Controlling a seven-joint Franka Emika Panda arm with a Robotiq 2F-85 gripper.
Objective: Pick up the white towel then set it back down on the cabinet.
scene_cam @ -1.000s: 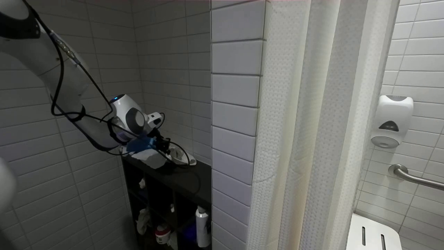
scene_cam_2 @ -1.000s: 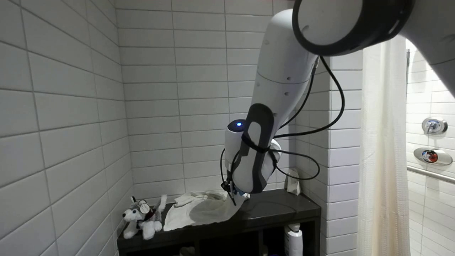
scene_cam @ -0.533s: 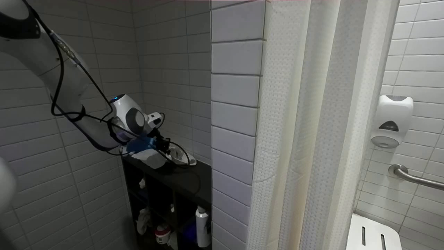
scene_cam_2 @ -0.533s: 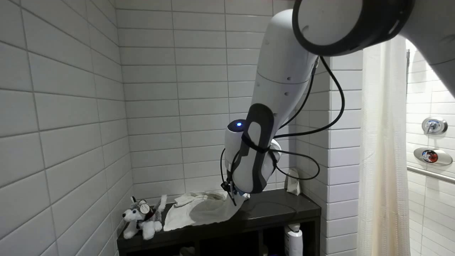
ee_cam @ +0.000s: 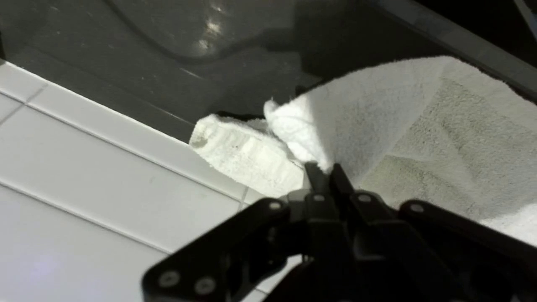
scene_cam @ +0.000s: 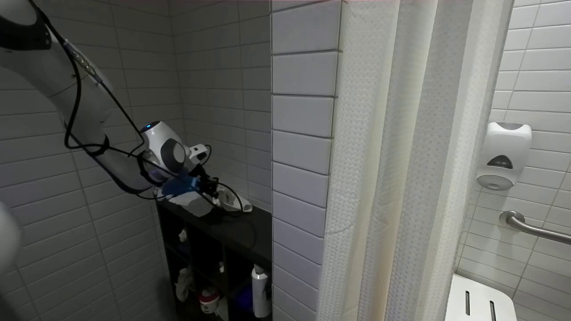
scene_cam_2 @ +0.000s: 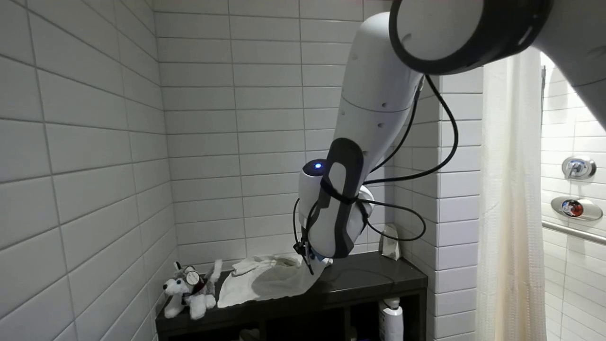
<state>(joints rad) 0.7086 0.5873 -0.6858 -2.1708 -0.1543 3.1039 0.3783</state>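
Observation:
The white towel (scene_cam_2: 279, 282) lies spread on top of the dark cabinet (scene_cam_2: 378, 274), with its right end raised toward my gripper (scene_cam_2: 308, 261). It also shows below the arm in an exterior view (scene_cam: 196, 204), partly hidden by the gripper and cables. In the wrist view my gripper (ee_cam: 324, 171) has its fingertips close together, with a pinched fold of the towel (ee_cam: 373, 113) between them. The towel fans out to the right from the fingertips, and another white fold lies to their left against the wall. The cabinet top (ee_cam: 159, 75) shows behind it.
A grey and white plush dog (scene_cam_2: 191, 291) sits at the cabinet's left end. A small whitish object (scene_cam_2: 391, 242) stands at the back right corner. A white bottle (scene_cam_2: 391, 319) is on a shelf below. Tiled walls (scene_cam_2: 203, 142) enclose the cabinet; a curtain (scene_cam: 379, 178) hangs nearby.
The arm has shifted very slightly to the left in an exterior view. The towel looks the same.

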